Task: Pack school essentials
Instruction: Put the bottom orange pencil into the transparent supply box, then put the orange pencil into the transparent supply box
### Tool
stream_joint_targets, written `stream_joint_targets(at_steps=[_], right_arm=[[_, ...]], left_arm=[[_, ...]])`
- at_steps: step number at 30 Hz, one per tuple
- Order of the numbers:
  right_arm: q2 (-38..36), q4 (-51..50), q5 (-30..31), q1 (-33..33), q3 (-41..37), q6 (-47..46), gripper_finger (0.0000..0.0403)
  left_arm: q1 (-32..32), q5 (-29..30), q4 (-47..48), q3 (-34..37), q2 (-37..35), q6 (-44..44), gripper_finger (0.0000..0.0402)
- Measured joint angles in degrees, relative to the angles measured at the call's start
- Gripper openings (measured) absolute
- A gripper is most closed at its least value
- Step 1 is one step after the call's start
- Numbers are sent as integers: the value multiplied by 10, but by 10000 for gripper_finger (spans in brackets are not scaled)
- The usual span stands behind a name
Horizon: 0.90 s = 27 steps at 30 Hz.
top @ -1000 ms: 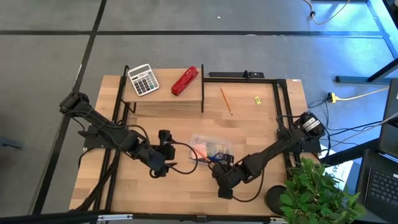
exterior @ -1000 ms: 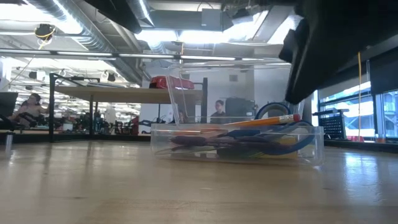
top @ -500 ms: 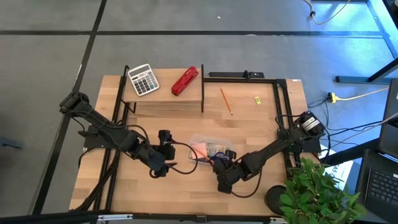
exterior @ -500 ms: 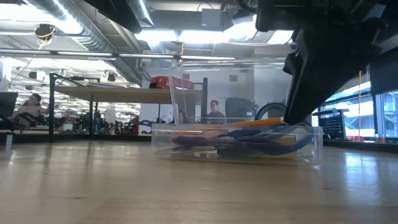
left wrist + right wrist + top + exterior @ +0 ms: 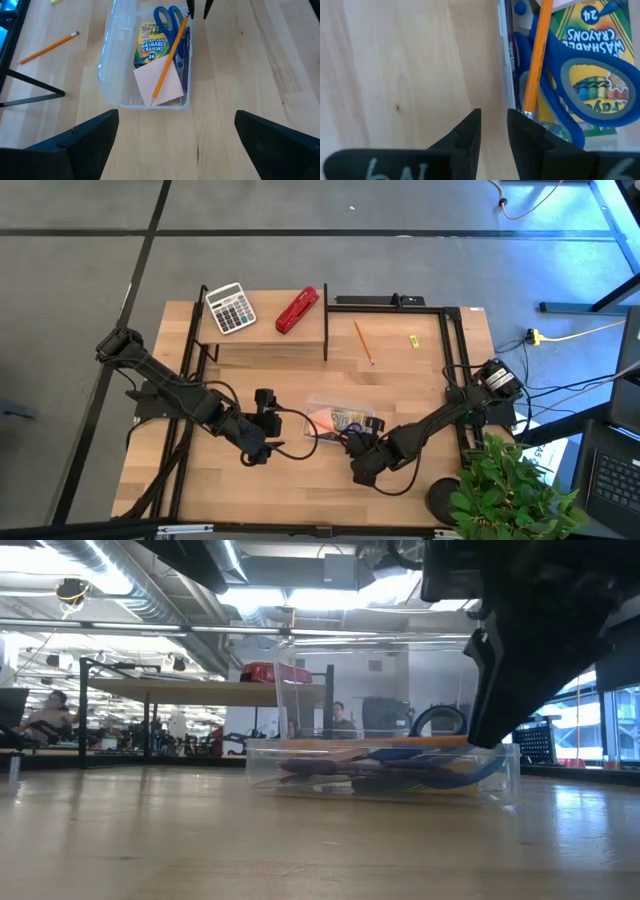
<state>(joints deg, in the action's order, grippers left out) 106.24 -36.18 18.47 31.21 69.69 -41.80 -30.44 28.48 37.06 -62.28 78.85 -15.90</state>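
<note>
Hovering at the near end wall of the clear case (image 5: 111,75), the right hand (image 5: 493,131) has its fingers narrowly apart, gripping nothing, just past the pencil (image 5: 169,56) resting on the scissors (image 5: 169,20) and sticky pad (image 5: 159,85). Well clear above bare bench (image 5: 300,490), the left hand (image 5: 264,405) gapes wide at the case's opposite end.

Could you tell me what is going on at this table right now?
The robot is packing school supplies into a clear plastic case. Crayons, blue scissors, a pink sticky pad and an orange pencil are already inside. The right end effector hovers at the case's end by the pencil's eraser tip, holding nothing. The left end effector waits open beside the case. Another pencil lies loose on the table.
</note>
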Motion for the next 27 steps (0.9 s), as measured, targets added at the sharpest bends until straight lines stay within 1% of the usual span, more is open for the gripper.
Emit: stream_joint_targets(at_steps=[6, 11, 20, 27], right_arm=[[0, -2, 28, 0, 0, 0, 97], [0, -11, 21, 0, 12, 4, 97], [0, -76, -10, 11, 128, 63, 97], [0, -188, 4, 13, 226, 58, 97]], left_arm=[[0, 0, 0, 0, 0, 0, 393], [0, 0, 0, 0, 0, 0, 393], [0, 0, 0, 0, 0, 0, 393], [0, 0, 0, 0, 0, 0, 393]])
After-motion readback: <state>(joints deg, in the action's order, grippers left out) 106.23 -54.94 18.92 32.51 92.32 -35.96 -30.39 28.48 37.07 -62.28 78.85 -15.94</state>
